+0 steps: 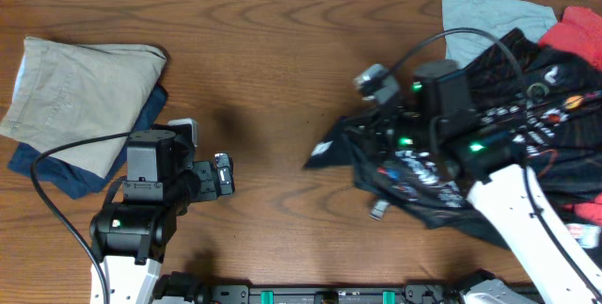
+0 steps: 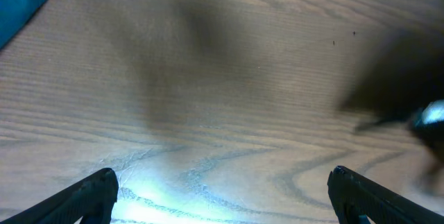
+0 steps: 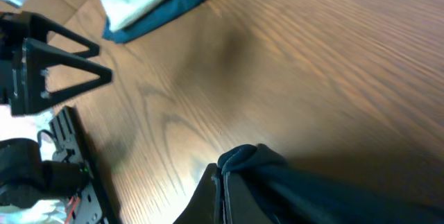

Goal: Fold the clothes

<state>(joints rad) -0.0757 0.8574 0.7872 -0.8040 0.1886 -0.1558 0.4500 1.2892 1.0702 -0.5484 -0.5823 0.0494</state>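
Far left on the table (image 1: pixel 282 50): a folded beige cloth (image 1: pixel 80 88), lying on top of a navy cloth (image 1: pixel 56 168). Just right of that pile and lower down: the left arm (image 1: pixel 141 200), jaws wide apart, nothing between them, only bare wood below. Then a wide bare stretch of table in the middle. Past that, on the right side: the black jersey (image 1: pixel 404 177), in a crumpled heap, not flat, not yet folded. One pointy corner sticking out to the left, toward the middle. Long way of the heap: from that corner up and off to the right edge. Over it, the right arm (image 1: pixel 527 210), jaws shut tight on a fold of the black cloth. Behind the heap: a pale blue shirt (image 1: pixel 480 12) and something red (image 1: pixel 578 31). Jersey well apart from the left jaws, off to their right; right arm much nearer and already holding on. Probably best dragged to the bare middle and spread flat first.
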